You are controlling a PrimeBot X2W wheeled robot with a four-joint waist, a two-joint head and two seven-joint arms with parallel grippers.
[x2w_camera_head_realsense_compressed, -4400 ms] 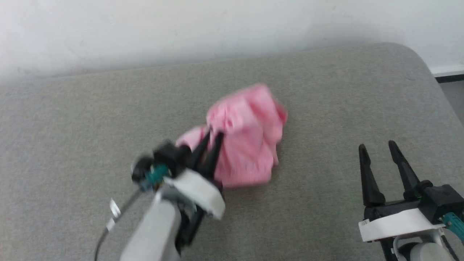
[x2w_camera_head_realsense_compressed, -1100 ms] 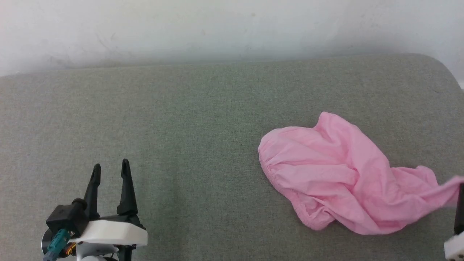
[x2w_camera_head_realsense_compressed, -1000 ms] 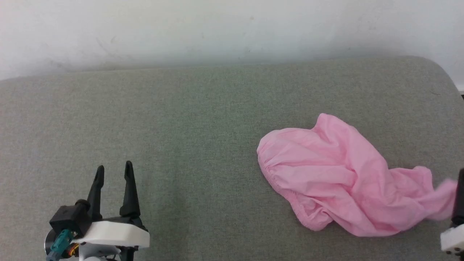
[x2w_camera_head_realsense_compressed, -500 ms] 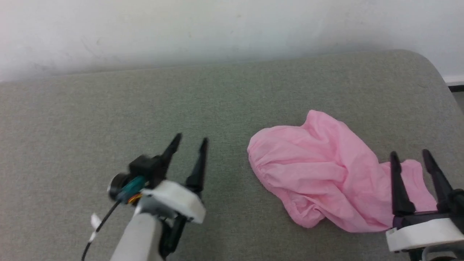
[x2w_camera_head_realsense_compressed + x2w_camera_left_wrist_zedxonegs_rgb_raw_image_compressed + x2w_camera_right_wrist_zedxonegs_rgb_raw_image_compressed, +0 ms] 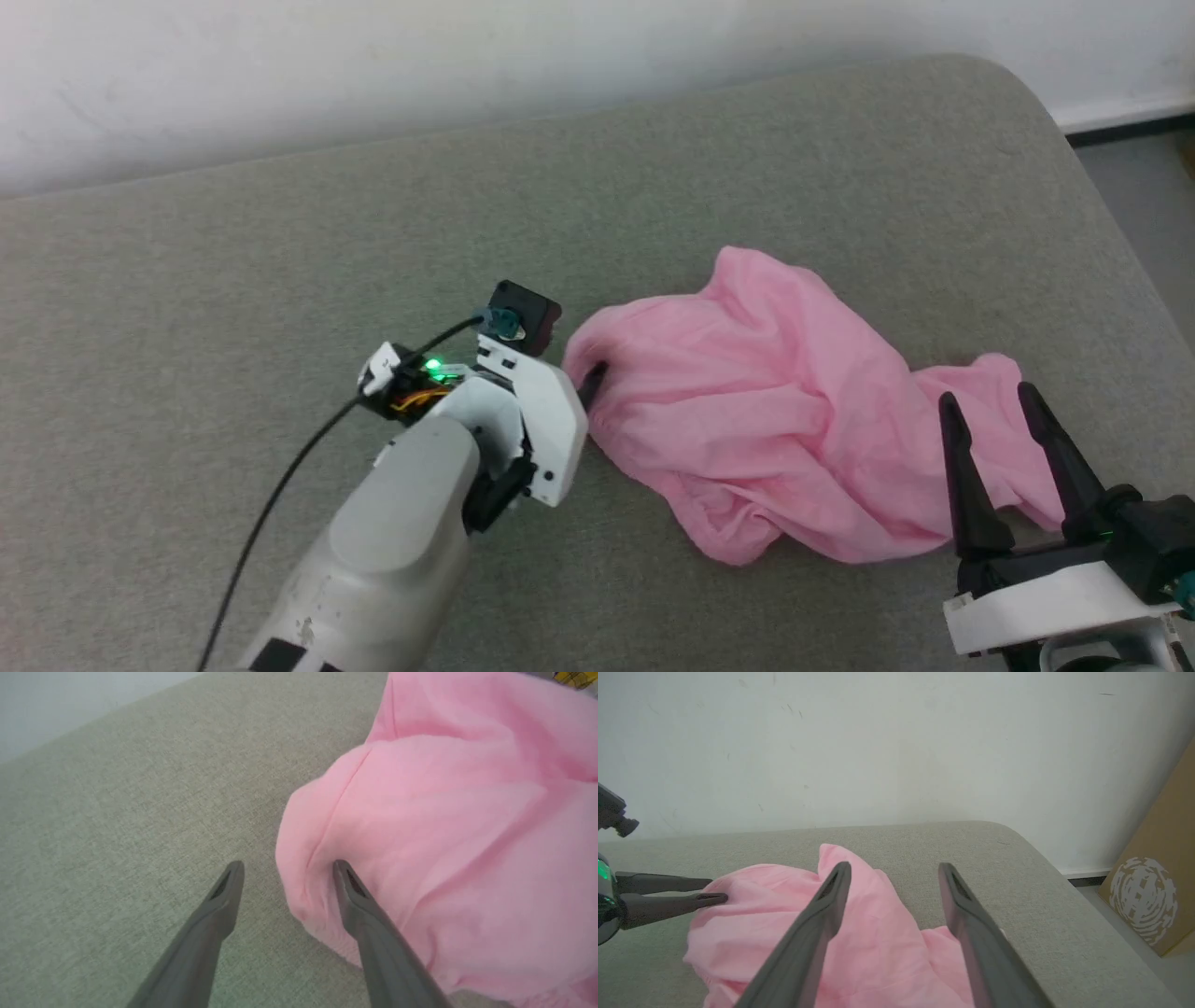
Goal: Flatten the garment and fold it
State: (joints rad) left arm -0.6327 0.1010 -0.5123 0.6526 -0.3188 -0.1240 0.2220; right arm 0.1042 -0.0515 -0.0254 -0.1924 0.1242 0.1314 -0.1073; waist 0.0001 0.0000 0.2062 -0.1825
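While the pink garment [image 5: 756, 411] lies crumpled on the right half of the grey upholstered seat [image 5: 280, 280], nothing about it is flat yet, and no fold looks begun. The left gripper [image 5: 287, 865] has reached its left edge with the jaws spread wide. The right gripper [image 5: 988, 394] waits, equally wide and holding nothing, at the garment's narrow right tail.

The main risk, as I judge it, sits with the left pincer. If it closes where it stands, it may catch a thick roll of several layers rather than a single edge. Any pull would then drag the whole bundle across the seat instead of opening it out. A shallow bite could also slip off such thin, soft cloth. The right fingers are raised above the tail, so closing from there could miss the cloth altogether.

From the head camera the left fingers are mostly hidden behind the white wrist housing. The left wrist view settles the matter: one finger presses into a crease of the cloth, the other stands over bare upholstery, and the rolled edge lies between them. The right wrist view gives those same fingers side-on, low against the garment, and adds a cardboard box [image 5: 1157, 896] by the wall [image 5: 878, 742] beyond the seat's rounded corner. The head view gives the garment's full spread.
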